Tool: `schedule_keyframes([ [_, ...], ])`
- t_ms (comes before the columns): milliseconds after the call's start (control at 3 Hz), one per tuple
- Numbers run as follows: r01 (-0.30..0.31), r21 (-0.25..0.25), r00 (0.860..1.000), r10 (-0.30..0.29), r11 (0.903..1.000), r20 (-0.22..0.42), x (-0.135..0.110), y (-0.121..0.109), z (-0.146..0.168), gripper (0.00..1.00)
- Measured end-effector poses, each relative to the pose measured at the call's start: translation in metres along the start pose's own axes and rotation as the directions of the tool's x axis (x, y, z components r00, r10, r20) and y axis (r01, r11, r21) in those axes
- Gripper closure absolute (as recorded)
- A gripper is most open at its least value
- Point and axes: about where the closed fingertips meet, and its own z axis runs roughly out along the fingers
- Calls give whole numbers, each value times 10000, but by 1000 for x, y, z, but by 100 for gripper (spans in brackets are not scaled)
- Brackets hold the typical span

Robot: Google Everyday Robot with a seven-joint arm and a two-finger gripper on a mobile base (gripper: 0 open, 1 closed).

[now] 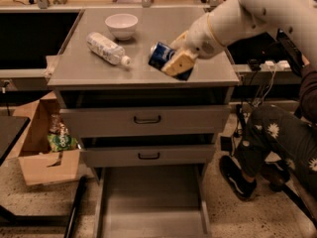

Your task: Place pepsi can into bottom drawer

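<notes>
My gripper [174, 62] is shut on the blue pepsi can [161, 55] and holds it tilted in the air over the front edge of the cabinet top [148, 33], right of centre. The white arm reaches in from the upper right. The bottom drawer [151, 202] is pulled out open below, a wide shallow grey tray, empty, directly under and a little left of the can.
A clear plastic bottle [106, 48] lies on its side on the cabinet top beside a white bowl [121, 25]. Two upper drawers with black handles [147, 119] are shut. A cardboard box [44, 143] stands on the floor at left. A seated person's leg [267, 143] is at right.
</notes>
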Motion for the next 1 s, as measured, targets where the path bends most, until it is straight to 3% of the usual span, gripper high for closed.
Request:
schedule_keyframes([
  [333, -25, -583, 9995, 7, 9983, -322, 19, 21, 22, 100],
  [667, -25, -583, 9995, 7, 9983, -322, 19, 21, 22, 100],
  [1000, 602, -723, 9924, -675, 9956, -1031, 39, 47, 47, 100],
])
